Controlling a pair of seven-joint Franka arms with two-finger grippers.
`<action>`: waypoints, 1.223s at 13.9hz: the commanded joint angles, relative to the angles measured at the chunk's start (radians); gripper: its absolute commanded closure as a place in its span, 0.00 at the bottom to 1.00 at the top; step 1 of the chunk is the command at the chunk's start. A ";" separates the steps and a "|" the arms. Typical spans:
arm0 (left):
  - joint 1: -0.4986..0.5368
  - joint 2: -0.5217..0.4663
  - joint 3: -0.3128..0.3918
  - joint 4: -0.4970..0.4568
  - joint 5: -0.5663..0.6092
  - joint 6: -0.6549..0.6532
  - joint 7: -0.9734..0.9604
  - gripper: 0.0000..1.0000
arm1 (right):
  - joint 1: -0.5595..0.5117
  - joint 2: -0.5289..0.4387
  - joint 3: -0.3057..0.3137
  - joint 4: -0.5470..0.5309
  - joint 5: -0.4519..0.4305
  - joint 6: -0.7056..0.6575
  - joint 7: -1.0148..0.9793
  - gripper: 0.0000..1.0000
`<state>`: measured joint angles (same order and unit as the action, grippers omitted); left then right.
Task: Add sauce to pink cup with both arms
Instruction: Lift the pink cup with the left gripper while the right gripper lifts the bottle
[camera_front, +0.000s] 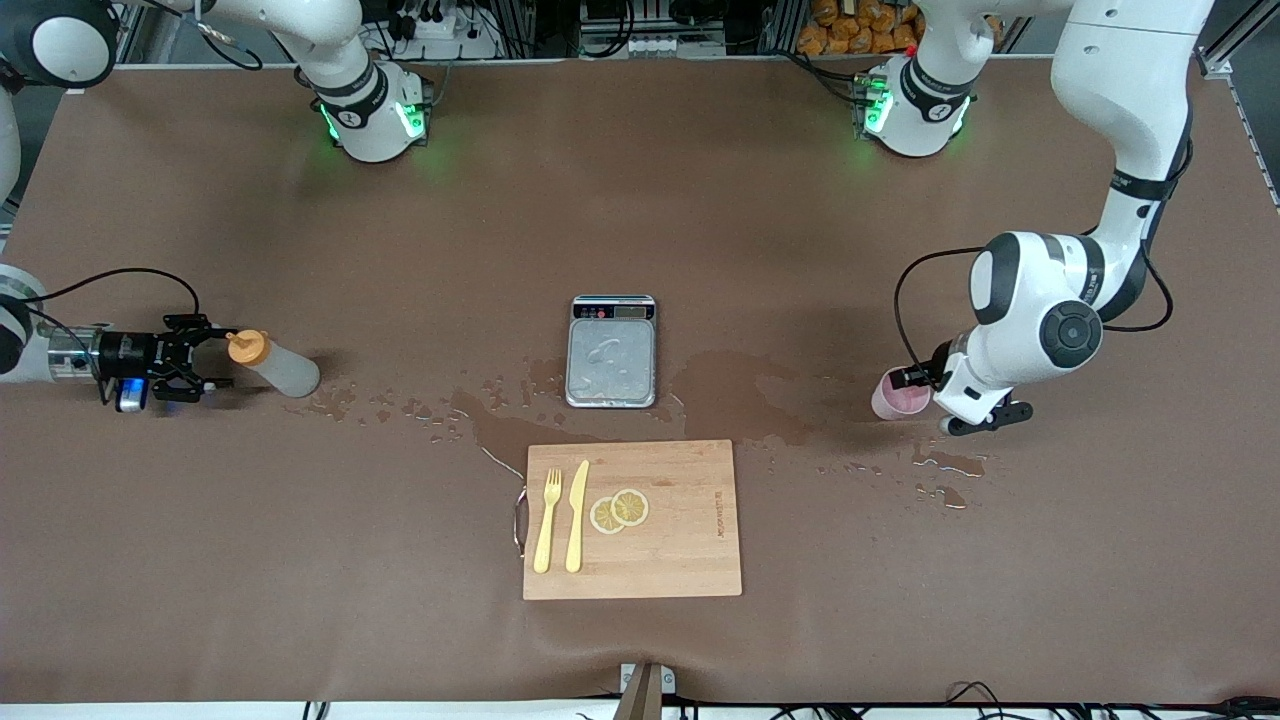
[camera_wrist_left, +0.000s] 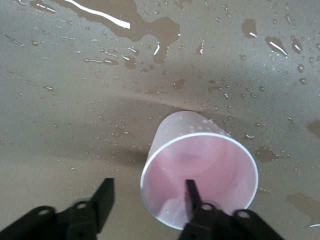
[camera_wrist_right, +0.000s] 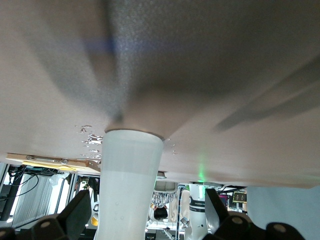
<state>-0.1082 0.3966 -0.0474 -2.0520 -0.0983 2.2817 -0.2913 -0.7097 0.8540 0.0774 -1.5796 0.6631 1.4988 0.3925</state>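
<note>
Left wrist view: one finger (camera_wrist_left: 191, 196) of the left gripper (camera_wrist_left: 147, 197) is sitting inside the pink cup (camera_wrist_left: 200, 175), one outside; jaws spread, not yet clamped.
Sauce (camera_front: 275, 365): translucent bottle standing at the right arm's end, orange cap.
Right gripper (camera_front: 195, 357): jaws released, just short of the bottle.
Front view: wet patches are glistening around the steel scale (camera_front: 611, 351).

Brown worktop (camera_front: 640, 200) wet with scattered puddles (camera_front: 740, 395) mid-surface. Cables and orange items (camera_front: 860, 25) along its edge by the bases.
</note>
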 joint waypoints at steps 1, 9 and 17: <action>-0.002 -0.001 0.001 -0.002 0.023 0.016 0.001 1.00 | -0.007 0.014 0.021 0.027 0.018 -0.031 0.046 0.00; 0.001 -0.002 0.003 0.013 0.025 0.016 0.001 1.00 | 0.045 0.031 0.021 0.015 0.059 -0.040 0.054 0.00; 0.002 -0.070 0.000 0.044 0.022 0.010 -0.022 1.00 | 0.090 0.042 0.021 0.013 0.059 -0.041 0.054 0.00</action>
<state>-0.1024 0.3839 -0.0450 -1.9957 -0.0967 2.2948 -0.2923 -0.6331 0.8871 0.0986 -1.5792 0.7033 1.4703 0.4273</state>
